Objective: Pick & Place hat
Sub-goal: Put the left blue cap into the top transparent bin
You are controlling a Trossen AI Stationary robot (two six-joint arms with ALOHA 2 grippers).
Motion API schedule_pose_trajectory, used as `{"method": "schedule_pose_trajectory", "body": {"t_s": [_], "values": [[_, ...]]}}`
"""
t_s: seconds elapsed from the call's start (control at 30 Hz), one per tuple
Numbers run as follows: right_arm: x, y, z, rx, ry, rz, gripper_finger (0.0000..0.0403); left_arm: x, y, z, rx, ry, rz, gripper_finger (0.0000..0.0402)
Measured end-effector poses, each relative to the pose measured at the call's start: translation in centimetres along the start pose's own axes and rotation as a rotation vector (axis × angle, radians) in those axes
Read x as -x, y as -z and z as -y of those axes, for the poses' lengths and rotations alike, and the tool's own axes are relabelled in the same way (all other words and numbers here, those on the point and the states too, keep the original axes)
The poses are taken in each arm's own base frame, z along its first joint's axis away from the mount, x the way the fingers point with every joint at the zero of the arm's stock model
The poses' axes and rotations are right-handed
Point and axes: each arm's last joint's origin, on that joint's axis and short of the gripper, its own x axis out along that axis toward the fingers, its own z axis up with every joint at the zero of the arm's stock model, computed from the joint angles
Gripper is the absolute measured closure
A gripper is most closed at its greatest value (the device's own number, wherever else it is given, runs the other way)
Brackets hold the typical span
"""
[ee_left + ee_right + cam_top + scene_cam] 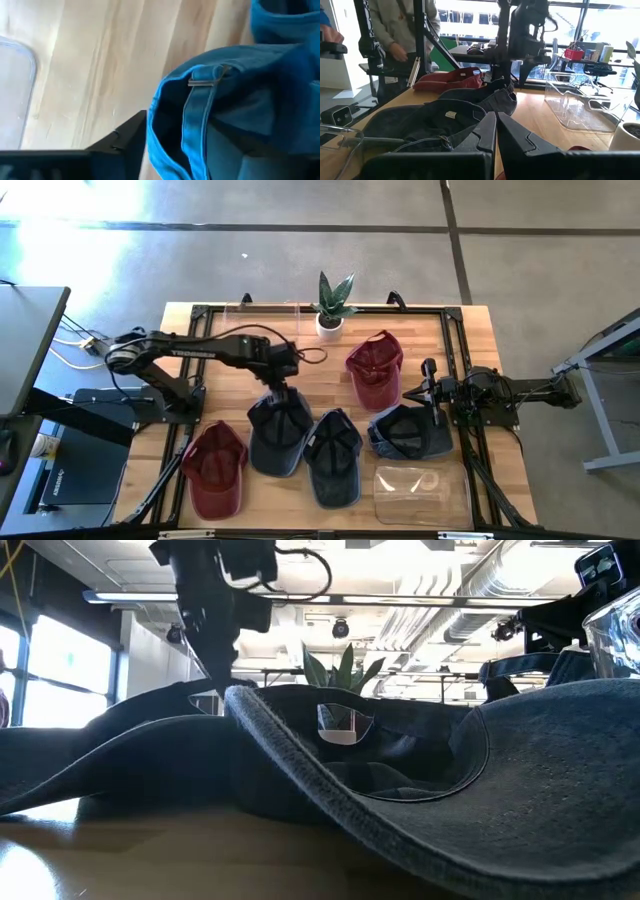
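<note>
Denim is what the left gripper hangs over: a dark blue cap in the middle of the table, lying directly beneath the fingers with its brim pointing toward the near edge. The left arm is clearly the nearer one; the right gripper waits at the far right, fingers pressed together, beside another dark cap.

The left wrist view shows the cap's back strap and buckle close against one finger, so the grab seems aimed at the rear opening. Whether the left fingers are spread or already pinching fabric I cannot tell; the two fingers show on either side of the strap, but from above the wrist covers the contact point.
</note>
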Motion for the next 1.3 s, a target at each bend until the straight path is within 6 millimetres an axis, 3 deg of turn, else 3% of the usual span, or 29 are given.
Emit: {"method": "schedule_pose_trajectory", "body": {"t_s": [0.2,0.3,0.47,0.73,0.87,1.0,1.13,1.3], "values": [[0.0,0.0,0.0,0.0,0.0,0.0,0.0391,-0.3,-0.1,0.3,-0.008,-0.058,0.006,0.0356],[0.0,0.0,0.0,0.0,0.0,0.0,0.0391,0.8,-0.4,0.3,0.005,-0.08,0.012,0.0393],[0.0,0.0,0.0,0.0,-0.001,0.0,0.0391,5.7,-1.6,1.0,0.003,-0.211,0.107,0.0391],[0.0,0.0,0.0,0.001,0.01,-0.001,0.0391,15.5,-3.9,4.0,-0.045,-0.353,0.378,0.0398],[0.0,-0.1,0.5,-0.045,0.176,0.012,0.0391,19.5,-4.4,4.9,-0.043,-0.383,0.525,0.0399],[0.2,-0.5,1.1,-0.233,0.378,0.087,0.0391,22.7,-4.6,4.8,0.008,-0.431,0.64,0.0399],[0.7,-1.3,1.8,-0.383,0.623,0.23,0.0391,25.1,-4.5,4.4,0.059,-0.472,0.723,0.0399],[1.1,-1.5,2.2,-0.43,0.809,0.301,0.0391,27.1,-4.4,4.2,0.096,-0.479,0.793,0.0399]]}}
